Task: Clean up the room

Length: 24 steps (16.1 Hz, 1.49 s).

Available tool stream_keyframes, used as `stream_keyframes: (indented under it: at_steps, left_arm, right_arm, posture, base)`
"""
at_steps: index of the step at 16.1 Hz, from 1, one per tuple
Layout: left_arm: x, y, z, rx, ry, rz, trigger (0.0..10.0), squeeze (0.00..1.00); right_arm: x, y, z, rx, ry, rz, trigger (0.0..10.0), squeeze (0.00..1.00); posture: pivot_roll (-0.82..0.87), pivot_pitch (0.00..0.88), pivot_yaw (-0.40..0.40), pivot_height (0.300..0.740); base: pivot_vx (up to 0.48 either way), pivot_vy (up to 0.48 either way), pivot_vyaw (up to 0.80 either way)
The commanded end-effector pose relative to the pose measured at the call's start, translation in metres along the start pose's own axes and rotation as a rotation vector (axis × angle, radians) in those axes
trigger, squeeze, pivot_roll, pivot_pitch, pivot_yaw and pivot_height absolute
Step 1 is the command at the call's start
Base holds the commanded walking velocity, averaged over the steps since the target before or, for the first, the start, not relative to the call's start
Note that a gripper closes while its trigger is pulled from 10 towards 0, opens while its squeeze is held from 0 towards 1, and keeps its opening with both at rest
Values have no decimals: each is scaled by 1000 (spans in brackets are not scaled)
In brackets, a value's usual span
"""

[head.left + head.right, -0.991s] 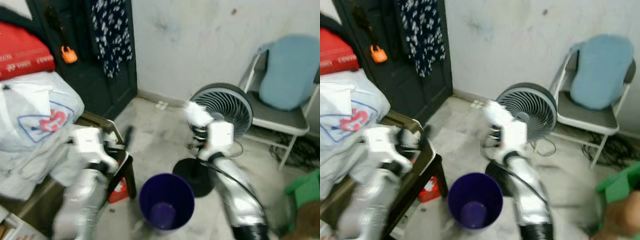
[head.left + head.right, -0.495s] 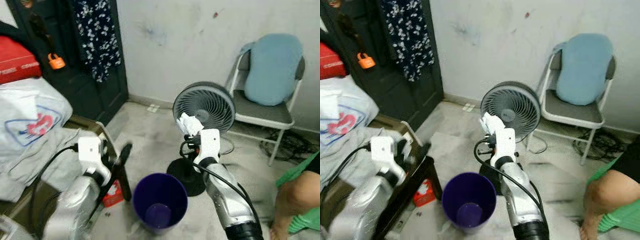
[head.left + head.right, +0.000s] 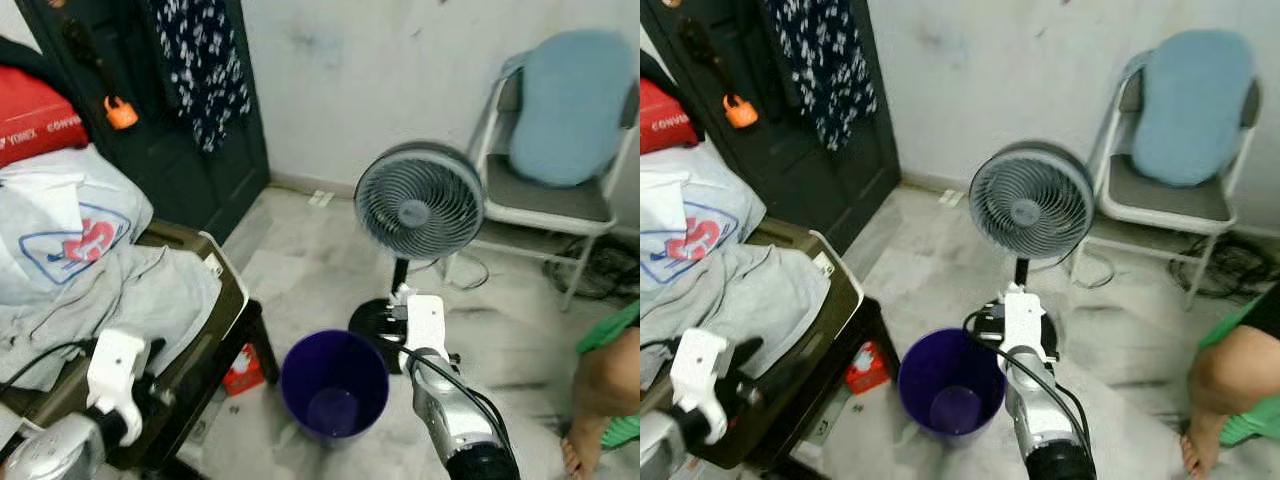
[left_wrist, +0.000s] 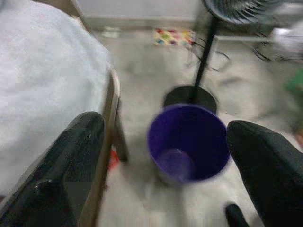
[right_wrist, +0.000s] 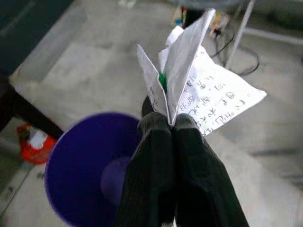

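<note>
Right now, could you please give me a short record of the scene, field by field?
held item: crumpled paper with handwriting, pinched in the right pincer
right pincer position: just to the right of the purple bin
left pincer: open, holding nothing, looking toward the bin
bin contents: nothing visible inside
nearby: standing fan behind the bin; folding chair with a blue cushion
person: bare leg at the robot's right

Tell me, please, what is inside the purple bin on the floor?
The purple bin looks empty: its bare bottom shows. The near inner wall is hidden by the rim. The right end effector holds a crumpled paper near it, not inside.
</note>
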<state>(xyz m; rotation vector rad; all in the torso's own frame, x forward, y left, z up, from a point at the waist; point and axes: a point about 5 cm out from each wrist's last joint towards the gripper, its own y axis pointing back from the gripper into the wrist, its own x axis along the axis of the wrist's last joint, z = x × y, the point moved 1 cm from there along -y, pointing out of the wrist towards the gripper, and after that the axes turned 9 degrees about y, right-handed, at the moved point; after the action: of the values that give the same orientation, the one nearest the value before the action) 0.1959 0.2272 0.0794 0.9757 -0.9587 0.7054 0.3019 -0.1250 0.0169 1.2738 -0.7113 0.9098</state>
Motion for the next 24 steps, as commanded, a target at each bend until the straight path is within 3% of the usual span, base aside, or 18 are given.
stream_keyframes:
  at_steps: [1, 3, 6, 7, 9, 13, 16, 19, 20, 24]
  left_arm:
    - [5, 6, 9, -67, -23, -17, 10000, 0]
    - [4, 16, 20, -139, -36, -60, 10000, 0]
    - [7, 25, 23, -164, -51, -90, 10000, 0]
    - [12, 23, 25, -175, -56, -85, 10000, 0]
    - [18, 17, 31, -199, -60, -69, 10000, 0]
    - [28, 11, 37, -222, -60, -42, 10000, 0]
    - [29, 8, 39, -226, -58, -42, 10000, 0]
    - [29, 5, 42, -228, -54, -35, 10000, 0]
    - [28, 5, 43, -232, -46, -34, 10000, 0]
    - [28, 2, 47, -242, -37, -30, 10000, 0]
  right_arm:
    - [11, -4, -5, 10, -14, 29, 10000, 0]
    - [14, -10, -8, 42, -16, 23, 10000, 0]
    - [6, -15, -19, 99, -42, -20, 10000, 0]
    - [3, -16, -31, 148, -76, -59, 10000, 0]
    - [3, -15, -44, 195, -42, -81, 10000, 0]
    - [0, -17, -44, 183, -47, -111, 10000, 0]
    - [-3, -15, -54, 232, -13, -126, 10000, 0]
    - [-8, -14, -52, 221, 48, -140, 10000, 0]
    - [-7, -16, -45, 185, 51, -136, 10000, 1000]
    - [-1, -22, -22, 61, 78, -110, 10000, 1000]
  posture:
    - [68, 152, 96, 740]
    - [86, 172, 114, 740]
    - [115, 178, 141, 740]
    - [115, 174, 151, 740]
    - [115, 171, 155, 740]
    - [120, 164, 153, 740]
    - [115, 160, 149, 740]
    - [116, 159, 142, 740]
    - [115, 161, 140, 740]
    - [104, 159, 137, 740]
  base:
    - [0, 0, 0]
    - [0, 0, 0]
    - [0, 0, 0]
    - [0, 0, 0]
    - [0, 0, 0]
    - [0, 0, 0]
    - [0, 0, 0]
    - [0, 0, 0]
    - [0, 0, 0]
    - [0, 0, 0]
